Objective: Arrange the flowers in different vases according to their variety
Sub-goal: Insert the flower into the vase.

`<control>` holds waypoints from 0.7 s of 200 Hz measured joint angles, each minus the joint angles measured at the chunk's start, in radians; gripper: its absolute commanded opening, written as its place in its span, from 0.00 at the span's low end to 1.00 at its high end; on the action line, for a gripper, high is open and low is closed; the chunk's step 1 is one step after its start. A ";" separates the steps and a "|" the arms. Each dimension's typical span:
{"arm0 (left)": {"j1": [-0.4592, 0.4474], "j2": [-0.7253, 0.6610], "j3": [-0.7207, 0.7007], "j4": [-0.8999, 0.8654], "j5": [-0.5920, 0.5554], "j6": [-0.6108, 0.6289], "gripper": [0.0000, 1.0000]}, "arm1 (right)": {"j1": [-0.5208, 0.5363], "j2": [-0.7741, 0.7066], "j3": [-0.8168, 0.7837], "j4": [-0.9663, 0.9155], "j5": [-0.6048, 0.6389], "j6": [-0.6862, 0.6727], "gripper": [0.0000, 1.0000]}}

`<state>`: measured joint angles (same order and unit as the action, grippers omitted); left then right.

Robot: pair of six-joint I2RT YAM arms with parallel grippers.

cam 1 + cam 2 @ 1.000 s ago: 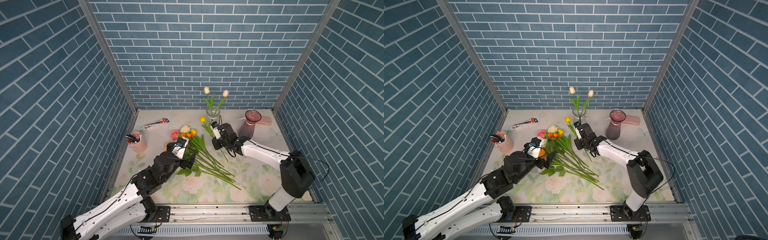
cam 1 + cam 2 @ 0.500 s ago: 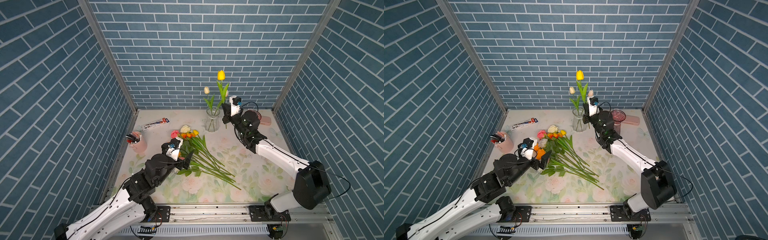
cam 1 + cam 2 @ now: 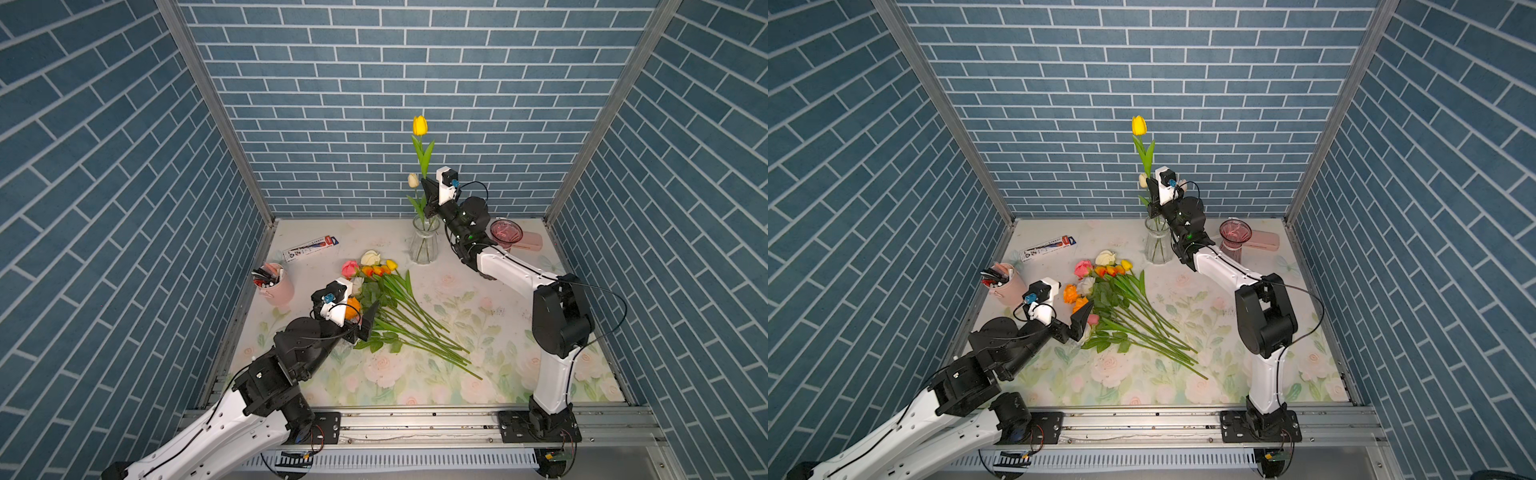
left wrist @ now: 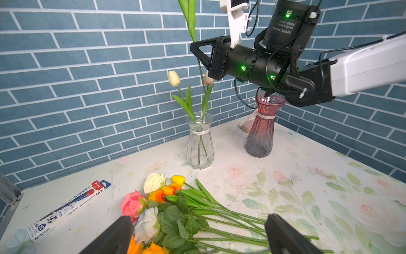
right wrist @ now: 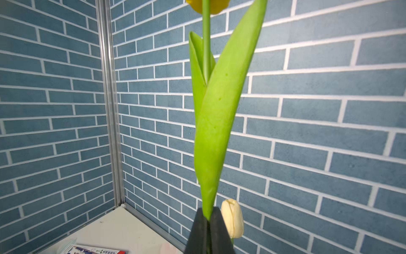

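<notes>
My right gripper (image 3: pixel 428 195) (image 5: pixel 208 214) is shut on the stem of a yellow tulip (image 3: pixel 419 125) (image 3: pixel 1139 125), held upright above the clear vase (image 3: pixel 424 245) (image 4: pixel 200 143). The stem runs down toward the vase's mouth; I cannot tell whether its end is inside. A cream tulip (image 4: pixel 174 78) and a pink one stand in that vase. The purple-pink vase (image 3: pixel 505 232) (image 4: pixel 261 127) stands to its right with no flowers in it. Roses and tulips lie in a pile (image 3: pixel 390 299) mid-table. My left gripper (image 4: pixel 198 220) (image 3: pixel 1081 320) hangs open over the pile's heads, holding nothing.
A pink pen cup (image 3: pixel 276 284) stands at the left edge, and a pen box (image 3: pixel 311 248) lies behind it. A flat pink case (image 3: pixel 530 241) lies behind the purple-pink vase. Brick walls close in three sides.
My right arm has lifted the yellow tulip from beside the pile up over the clear vase. The left arm drew back slightly, gripper still open.
</notes>
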<state>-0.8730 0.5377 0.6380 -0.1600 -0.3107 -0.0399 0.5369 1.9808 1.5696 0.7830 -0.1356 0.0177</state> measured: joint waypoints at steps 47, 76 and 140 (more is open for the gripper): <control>0.000 -0.001 -0.004 0.000 -0.010 0.003 1.00 | -0.012 0.128 0.045 0.002 -0.001 0.001 0.00; 0.000 -0.006 -0.010 0.000 -0.011 0.005 1.00 | -0.014 0.153 0.035 -0.005 -0.002 0.001 0.00; 0.000 -0.006 -0.010 0.000 -0.014 0.009 1.00 | -0.014 0.125 0.057 -0.272 0.043 0.000 0.17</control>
<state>-0.8730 0.5312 0.6277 -0.1596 -0.3248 -0.0311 0.5224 2.1056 1.6264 0.5110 -0.0929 0.0174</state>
